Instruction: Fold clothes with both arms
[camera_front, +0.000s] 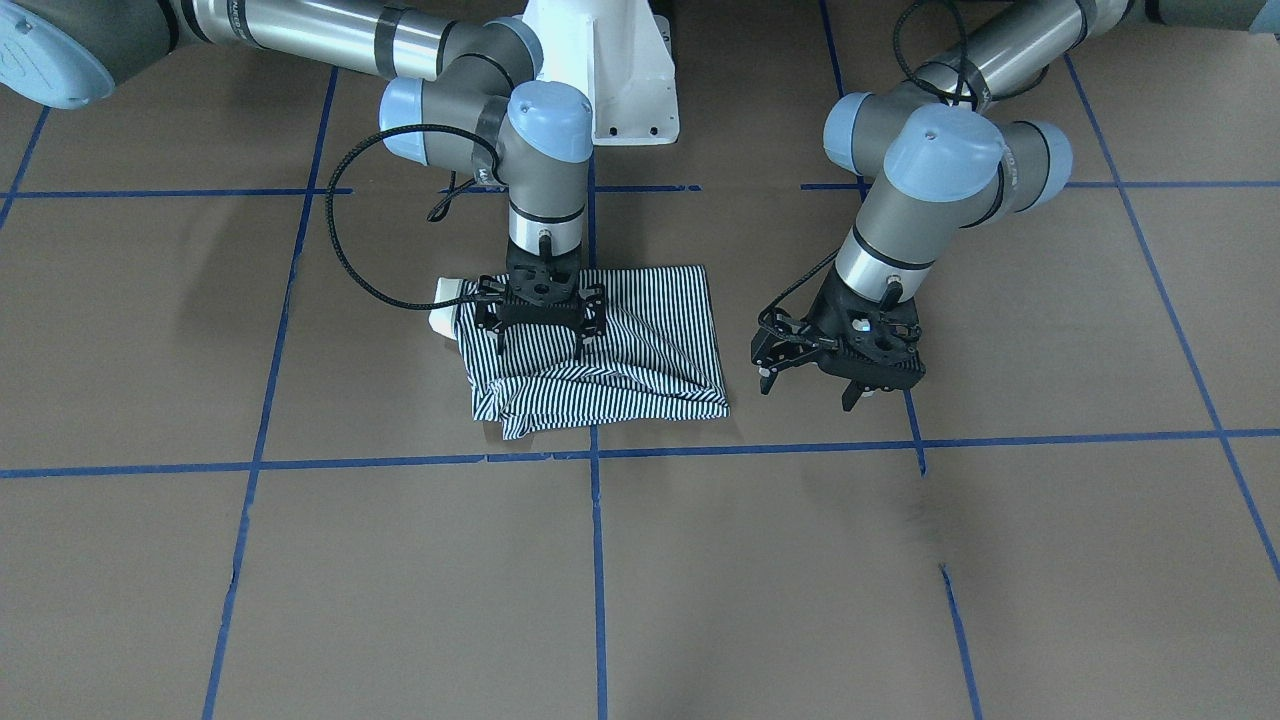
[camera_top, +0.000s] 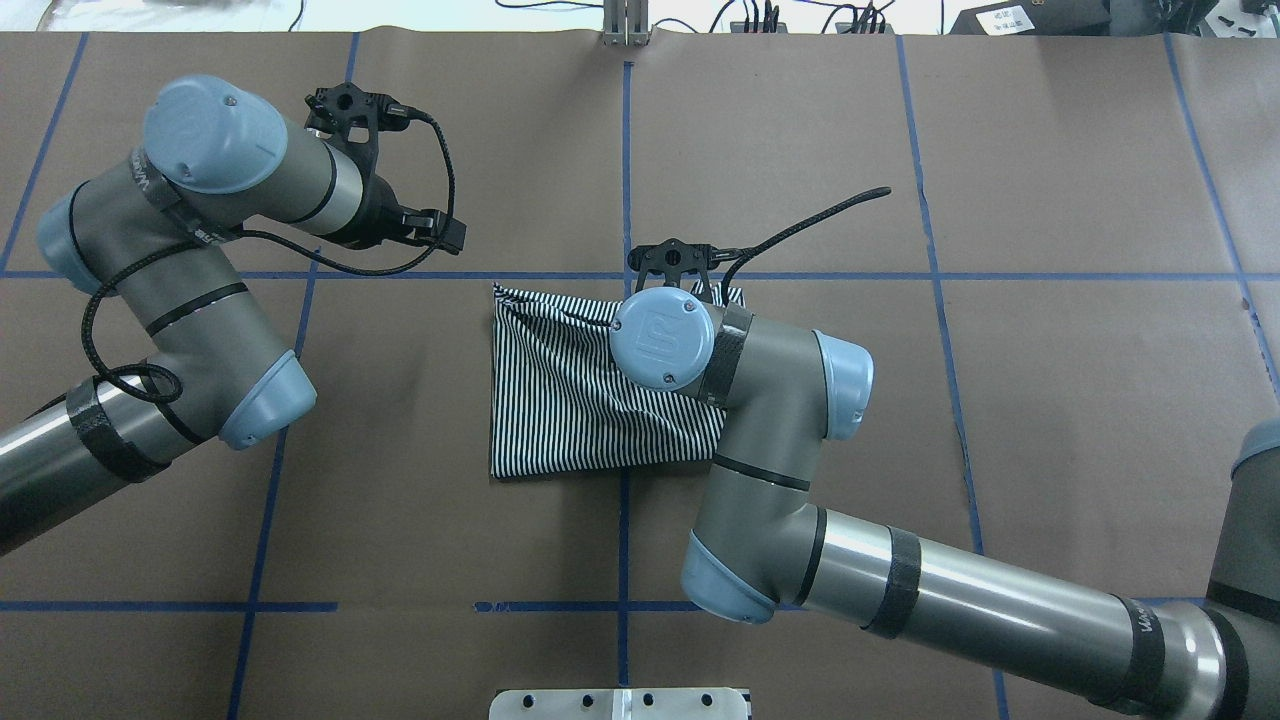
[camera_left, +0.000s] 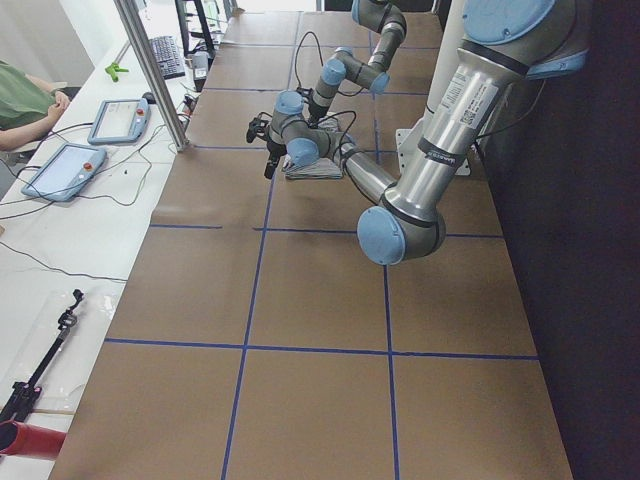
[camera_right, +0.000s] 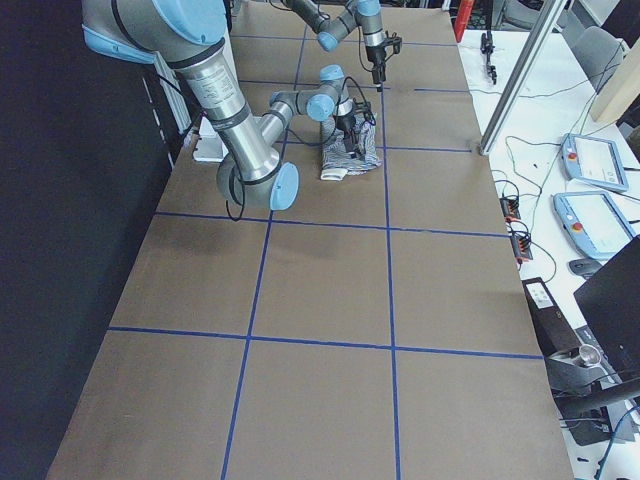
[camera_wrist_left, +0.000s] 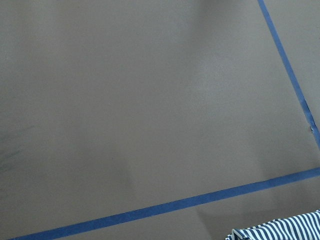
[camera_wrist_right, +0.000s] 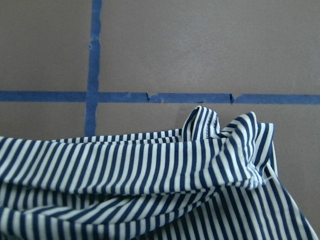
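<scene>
My right gripper (camera_front: 540, 342) hangs with its fingers apart over the folded polo shirt (camera_front: 650, 340). My left gripper (camera_front: 808, 392), also spread, hovers near it above the brown table (camera_front: 900, 560), touching nothing. The shirt lies near the table's middle as a rumpled rectangle, 1 edge bunched, a bit of cream collar (camera_front: 447, 298) poking out. I judge the folding nearly done. Next I'd pinch the bunched edge with both grippers and square it. No container shows.

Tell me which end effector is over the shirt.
The right end effector: it sits low over the striped shirt. The left end effector hangs over the table beside the shirt, apart from it.
</scene>
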